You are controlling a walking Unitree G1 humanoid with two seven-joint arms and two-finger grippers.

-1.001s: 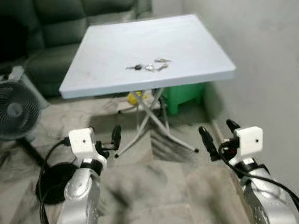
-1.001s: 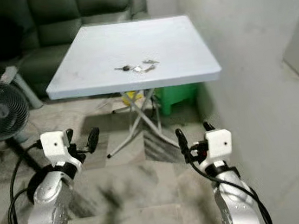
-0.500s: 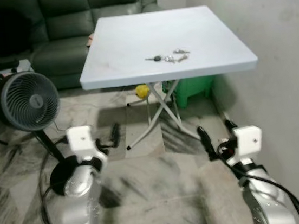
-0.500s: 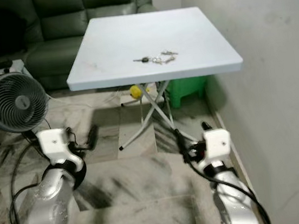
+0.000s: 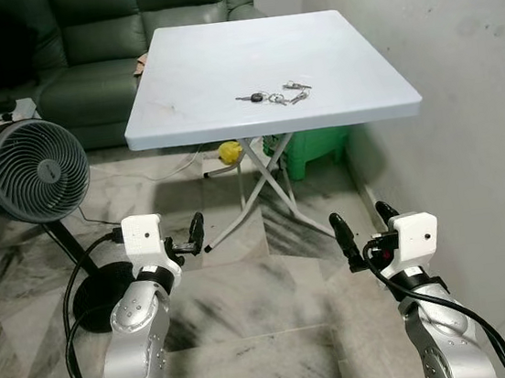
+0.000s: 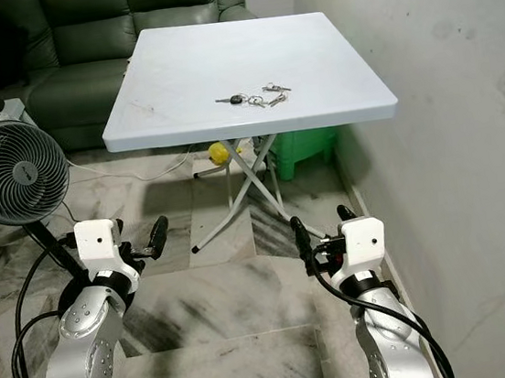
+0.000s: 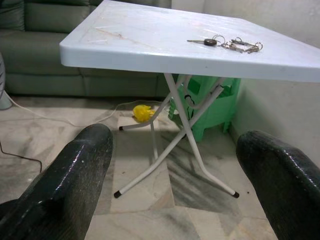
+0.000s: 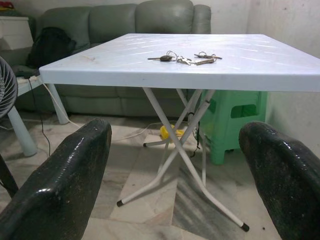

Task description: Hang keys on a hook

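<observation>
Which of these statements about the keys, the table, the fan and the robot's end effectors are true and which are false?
1. The keys lie on top of the white table. True.
2. The right end effector is shut on the keys. False: it is open and holds nothing, in front of the table over the floor.
3. A fan stands on the floor to the robot's left of the table. True.
4. The left end effector rests on the tabletop. False: it hangs open a little above table height, short of the table.
5. A green stool sits under the table. True.
6. The keys already hang on a hook. False: they lie flat on the table.
</observation>
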